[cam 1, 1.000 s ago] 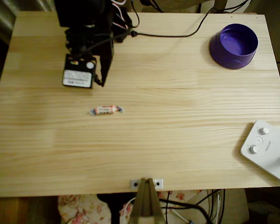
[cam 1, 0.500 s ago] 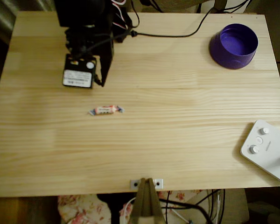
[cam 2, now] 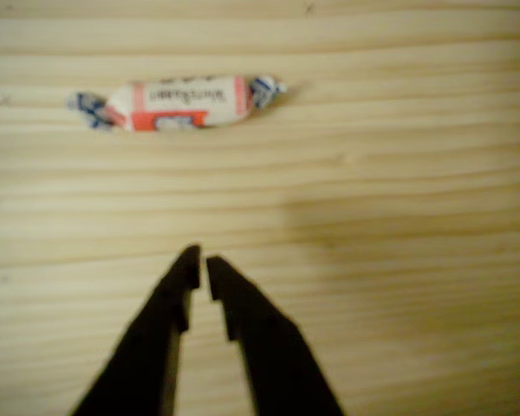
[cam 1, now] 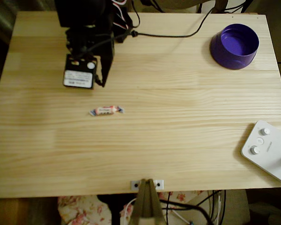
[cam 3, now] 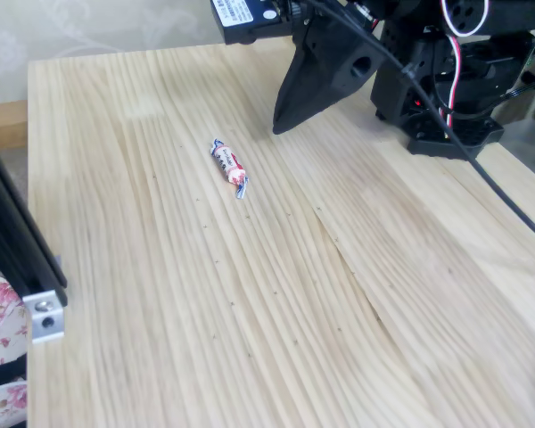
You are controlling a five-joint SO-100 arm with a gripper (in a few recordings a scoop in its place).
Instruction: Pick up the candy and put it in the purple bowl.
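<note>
On the table (cam 1: 178,140), the candy (cam 1: 106,110) lies alone just beyond the nearly clenched, empty tool (cam 2: 199,264), with bowl (cam 1: 235,46) and white knobbed device (cam 1: 269,150) well apart.

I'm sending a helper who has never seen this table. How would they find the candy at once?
On the pale wooden table, look in the overhead view just below the black arm's gripper at upper left. The candy lies alone on bare wood: a small white wrapper with red print and twisted bluish ends, far from the purple bowl.
</note>
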